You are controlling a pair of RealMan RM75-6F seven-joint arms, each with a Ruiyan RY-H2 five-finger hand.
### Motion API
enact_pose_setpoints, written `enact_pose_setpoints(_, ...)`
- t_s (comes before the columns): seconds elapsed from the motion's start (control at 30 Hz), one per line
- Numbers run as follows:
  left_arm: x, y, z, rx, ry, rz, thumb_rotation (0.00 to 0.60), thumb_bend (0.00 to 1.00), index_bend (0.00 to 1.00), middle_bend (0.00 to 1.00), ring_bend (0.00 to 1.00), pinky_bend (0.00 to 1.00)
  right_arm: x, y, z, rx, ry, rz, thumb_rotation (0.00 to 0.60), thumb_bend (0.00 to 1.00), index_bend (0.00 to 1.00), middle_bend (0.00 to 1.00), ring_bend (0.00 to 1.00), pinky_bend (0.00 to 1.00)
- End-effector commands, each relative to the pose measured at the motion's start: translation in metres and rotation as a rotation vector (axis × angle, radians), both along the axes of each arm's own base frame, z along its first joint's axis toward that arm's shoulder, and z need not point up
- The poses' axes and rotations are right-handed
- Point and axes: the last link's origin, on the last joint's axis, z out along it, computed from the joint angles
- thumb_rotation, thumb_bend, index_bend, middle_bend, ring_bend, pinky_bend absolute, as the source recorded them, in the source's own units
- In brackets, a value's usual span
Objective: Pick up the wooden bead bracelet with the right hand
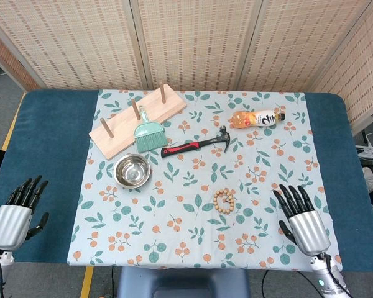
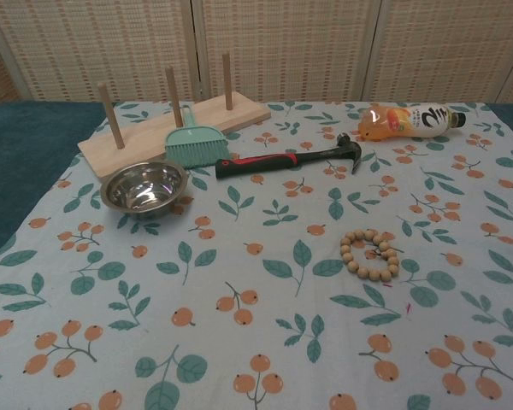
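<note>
Bracelet (image 1: 224,201) looks light and floppy to me, a loose ring of hard round beads on a cord, likely to roll or slip; I'd pinch one side of the ring rather than scoop it. It lies flat on the cloth (image 1: 174,236), nearer me than the hammer (image 1: 196,144). My right hand (image 1: 301,218) is beside it, apart, released and grasping nothing. Left hand (image 1: 18,211) also released.

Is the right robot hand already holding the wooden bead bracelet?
No, the right robot hand is open and apart from the bracelet on the cloth.
</note>
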Motion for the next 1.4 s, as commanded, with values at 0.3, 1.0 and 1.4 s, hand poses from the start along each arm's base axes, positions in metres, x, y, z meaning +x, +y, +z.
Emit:
enact_pose_setpoints(0.3, -0.002, -0.001, 0.003, -0.003, -0.009, 0.024, 0.600, 0.43, 0.00, 0.00, 0.00, 0.19, 0.024, -0.022, -0.030, 0.106, 0.034, 0.170, 0.593, 0.28, 0.00, 0.05, 0.00, 0.00)
enact_pose_setpoints(1.0, -0.006, -0.003, 0.016, 0.014, -0.036, 0.058, 0.600, 0.43, 0.00, 0.00, 0.00, 0.17, 0.039, -0.082, -0.107, 0.325, 0.253, 0.128, 0.592, 0.28, 0.02, 0.07, 0.00, 0.00)
enact_pose_setpoints(1.4, -0.005, -0.002, 0.015, 0.011, -0.039, 0.054, 0.600, 0.43, 0.00, 0.00, 0.00, 0.17, 0.034, -0.082, -0.118, 0.351, 0.290, 0.131, 0.595, 0.28, 0.19, 0.22, 0.00, 0.00)
